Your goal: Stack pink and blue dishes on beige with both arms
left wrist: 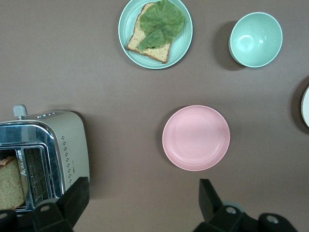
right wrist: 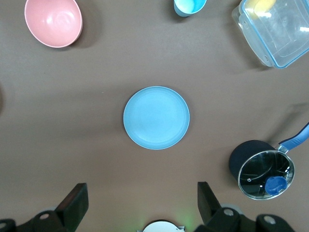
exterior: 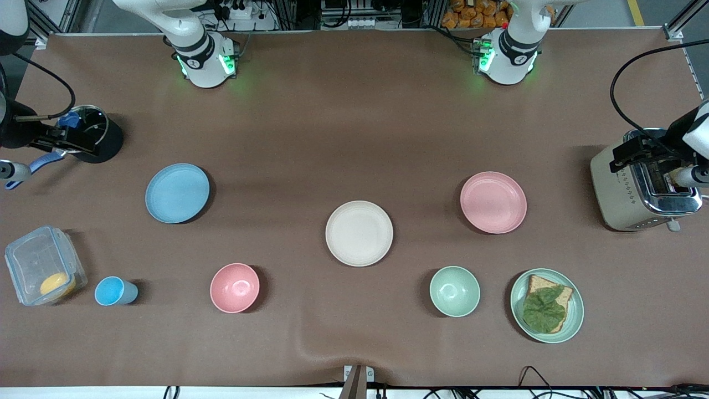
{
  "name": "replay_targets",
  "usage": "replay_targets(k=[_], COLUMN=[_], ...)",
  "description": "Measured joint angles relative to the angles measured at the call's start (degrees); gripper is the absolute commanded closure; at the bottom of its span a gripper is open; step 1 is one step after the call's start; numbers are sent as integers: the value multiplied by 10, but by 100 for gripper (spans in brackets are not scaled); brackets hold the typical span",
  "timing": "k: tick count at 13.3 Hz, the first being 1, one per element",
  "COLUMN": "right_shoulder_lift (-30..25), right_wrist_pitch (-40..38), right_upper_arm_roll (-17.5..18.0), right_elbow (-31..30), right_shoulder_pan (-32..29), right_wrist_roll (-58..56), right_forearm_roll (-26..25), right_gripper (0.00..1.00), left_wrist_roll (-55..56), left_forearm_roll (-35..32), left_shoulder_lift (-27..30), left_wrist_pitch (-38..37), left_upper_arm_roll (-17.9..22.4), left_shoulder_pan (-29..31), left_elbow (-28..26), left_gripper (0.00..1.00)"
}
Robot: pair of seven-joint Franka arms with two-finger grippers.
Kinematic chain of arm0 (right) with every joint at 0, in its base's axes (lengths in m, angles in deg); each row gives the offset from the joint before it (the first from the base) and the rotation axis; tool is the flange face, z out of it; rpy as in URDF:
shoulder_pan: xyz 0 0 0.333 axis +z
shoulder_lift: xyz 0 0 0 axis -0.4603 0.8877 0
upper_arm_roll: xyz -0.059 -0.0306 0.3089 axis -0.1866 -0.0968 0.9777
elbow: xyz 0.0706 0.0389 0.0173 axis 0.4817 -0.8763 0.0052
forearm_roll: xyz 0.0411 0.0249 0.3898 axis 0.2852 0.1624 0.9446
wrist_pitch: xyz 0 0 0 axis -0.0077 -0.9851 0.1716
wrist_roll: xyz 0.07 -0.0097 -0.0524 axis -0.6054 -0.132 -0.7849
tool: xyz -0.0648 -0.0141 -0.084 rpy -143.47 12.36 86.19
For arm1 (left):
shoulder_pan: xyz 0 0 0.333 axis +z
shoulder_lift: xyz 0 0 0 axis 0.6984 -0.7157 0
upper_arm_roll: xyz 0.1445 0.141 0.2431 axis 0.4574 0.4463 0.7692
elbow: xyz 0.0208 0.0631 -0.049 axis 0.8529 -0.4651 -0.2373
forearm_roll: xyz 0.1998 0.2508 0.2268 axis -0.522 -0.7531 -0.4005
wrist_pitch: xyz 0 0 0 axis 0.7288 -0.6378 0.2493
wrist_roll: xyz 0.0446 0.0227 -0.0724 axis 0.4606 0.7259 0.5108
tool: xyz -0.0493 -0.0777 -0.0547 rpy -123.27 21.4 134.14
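The beige plate (exterior: 359, 233) lies empty mid-table. The pink plate (exterior: 493, 202) (left wrist: 196, 137) lies toward the left arm's end, slightly farther from the front camera. At the right arm's end lies the blue plate (exterior: 177, 193) (right wrist: 156, 117). All three are apart and bare. My left gripper (exterior: 637, 151) (left wrist: 142, 195) hangs open high over the table between the toaster and the pink plate, holding nothing. Raised beside the black pot, my right gripper (exterior: 66, 139) (right wrist: 141, 197) is open and empty too.
A toaster (exterior: 637, 194) with bread stands at the left arm's end. A lidded black pot (exterior: 97, 138) and a clear container (exterior: 41, 271) sit at the right arm's end. Nearer the front camera are a blue cup (exterior: 113, 291), a pink bowl (exterior: 235, 287), a green bowl (exterior: 455, 291) and a green toast plate (exterior: 578, 307).
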Motion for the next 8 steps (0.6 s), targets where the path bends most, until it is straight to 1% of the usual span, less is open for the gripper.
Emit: replay_targets(k=[2, 4, 8], right_shoulder_lift=[0, 0, 1], right_wrist_pitch=[0, 0, 0], right_upper_arm_roll=[1, 1, 0], right_elbow=[0, 0, 0], right_shoulder_pan=[0, 0, 0], right_wrist_roll=[0, 0, 0], right_forearm_roll=[0, 0, 0], right_gripper=[0, 0, 0], left_wrist_roll=[0, 0, 0], left_forearm_roll=[0, -3, -5], left_shoulder_lift=[-9, -33, -121], left_wrist_pitch=[-5, -14, -9], left_upper_arm_roll=[1, 1, -1], left_shoulder_pan=[2, 6, 9], left_elbow=[-4, -12, -21], left_gripper=[0, 0, 0])
